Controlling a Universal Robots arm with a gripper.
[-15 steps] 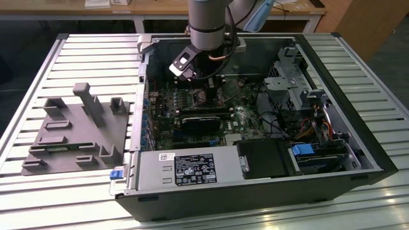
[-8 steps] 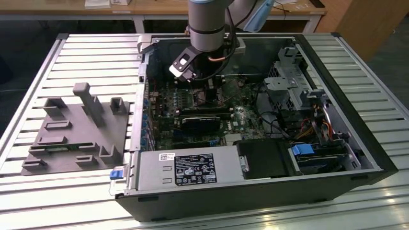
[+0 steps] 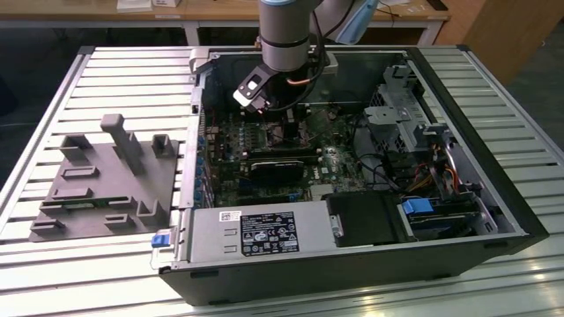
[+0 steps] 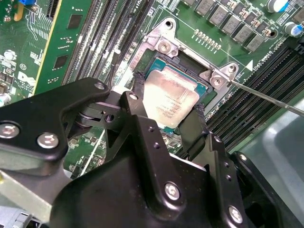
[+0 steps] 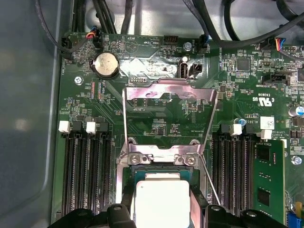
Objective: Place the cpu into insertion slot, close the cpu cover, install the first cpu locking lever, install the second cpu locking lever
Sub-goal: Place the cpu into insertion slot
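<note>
Now, gripper [image 4: 168,102]: clamped on cpu [image 4: 171,97], a finger [image 4: 137,95] at each side
Cpu: silver top up, within slot [image 4: 162,43] rim; seated or hovering, cannot tell
Cover [image 5: 168,111]: raised open at slot's edge
Lever [image 4: 266,97]: thin wire slanting beside slot
Case [image 3: 352,271]: open, arm [image 3: 284,33] reaching inside

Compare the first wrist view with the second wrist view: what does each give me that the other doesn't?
First wrist view adds: the cpu cover, standing raised behind the socket, and a round coin cell on the board beyond it. Second wrist view adds: the bolted black linkage of the gripper and a row of grey square components past the socket. Both share: the cpu at the insertion slot with the gripper straddling it, a thin lever rod alongside, and long memory slots.
</note>
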